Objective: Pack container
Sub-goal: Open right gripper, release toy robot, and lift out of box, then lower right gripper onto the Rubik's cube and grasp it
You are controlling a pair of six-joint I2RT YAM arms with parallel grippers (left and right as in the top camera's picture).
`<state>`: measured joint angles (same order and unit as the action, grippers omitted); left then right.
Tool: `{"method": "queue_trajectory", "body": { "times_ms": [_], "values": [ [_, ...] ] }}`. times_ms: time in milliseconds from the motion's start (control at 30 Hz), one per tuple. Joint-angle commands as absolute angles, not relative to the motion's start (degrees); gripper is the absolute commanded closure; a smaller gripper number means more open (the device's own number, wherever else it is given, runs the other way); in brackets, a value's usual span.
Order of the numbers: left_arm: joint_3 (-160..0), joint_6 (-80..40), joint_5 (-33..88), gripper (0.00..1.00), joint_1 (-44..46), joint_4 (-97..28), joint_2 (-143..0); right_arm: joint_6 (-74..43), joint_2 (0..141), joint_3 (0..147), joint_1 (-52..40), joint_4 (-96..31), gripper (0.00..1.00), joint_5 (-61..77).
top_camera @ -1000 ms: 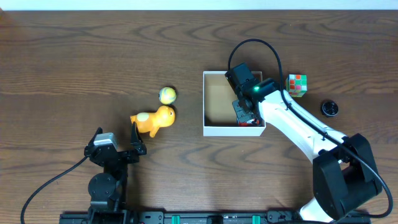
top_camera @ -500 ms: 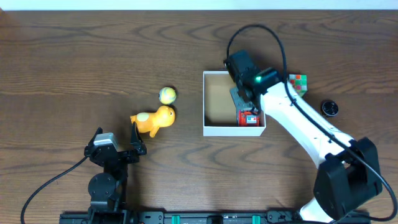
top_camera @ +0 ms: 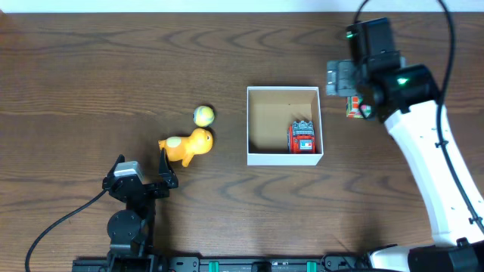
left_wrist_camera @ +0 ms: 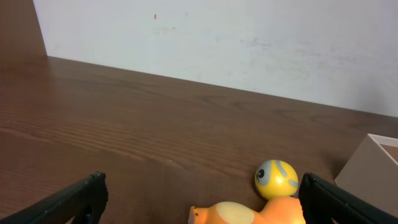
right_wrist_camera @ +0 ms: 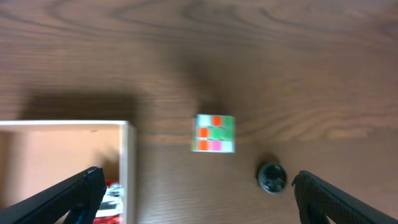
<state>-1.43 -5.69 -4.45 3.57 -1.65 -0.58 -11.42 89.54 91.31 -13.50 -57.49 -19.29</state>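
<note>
The container (top_camera: 265,121) sits on the brown counter (top_camera: 113,60), near the middle and a bit to the right. It is a square white box with a brown inside. A small red toy (top_camera: 303,137) lies in it by the right wall. The right wrist view shows only one corner of the box, and the red toy there is cut off by the edge.

Just right of the box is a little cube (right_wrist_camera: 214,133) with many colors. From above, the black gripper hides part of it. A small round black thing (right_wrist_camera: 272,177) lies near the cube. It is too blurry to tell what it is.

The right end effector (right_wrist_camera: 199,176) hangs over the cube, wide open and holding nothing.

Left of the box are an orange toy animal (top_camera: 187,145) and a yellow ball (top_camera: 203,115), close together. In the left wrist view the orange toy is cut off at the bottom.

The left end effector (top_camera: 144,168) is just below the orange toy, wide open and empty.
</note>
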Motion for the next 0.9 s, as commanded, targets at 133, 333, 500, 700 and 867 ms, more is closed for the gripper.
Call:
{"method": "queue_trajectory", "body": {
  "times_ms": [133, 333, 500, 700, 867],
  "values": [
    [-0.23, -4.73, -4.93, 0.02, 3.55, -3.77, -0.23, -11.77, 90.11, 90.48, -7.31, -55.96, 0.01, -16.23],
    [-0.23, -4.73, -4.93, 0.02, 3.55, -3.77, -0.23, -11.70, 90.45, 86.56, -3.38, -52.40, 0.01, -12.03],
    [-0.23, -4.73, -4.93, 0.02, 3.55, -3.77, -0.23, -9.19, 93.43, 84.36, -0.64, -50.74, 0.01, -10.57],
    [-0.23, -4.73, -4.93, 0.02, 3.55, -3.77, -0.23, -3.97, 98.70, 84.36, 0.21, -48.12, 0.01, -8.80],
    [-0.23, -4.73, -4.93, 0.02, 3.55, -3.77, -0.23, -2.90, 102.59, 84.36, 0.21, -44.66, 0.01, -7.03]
  ]
}}
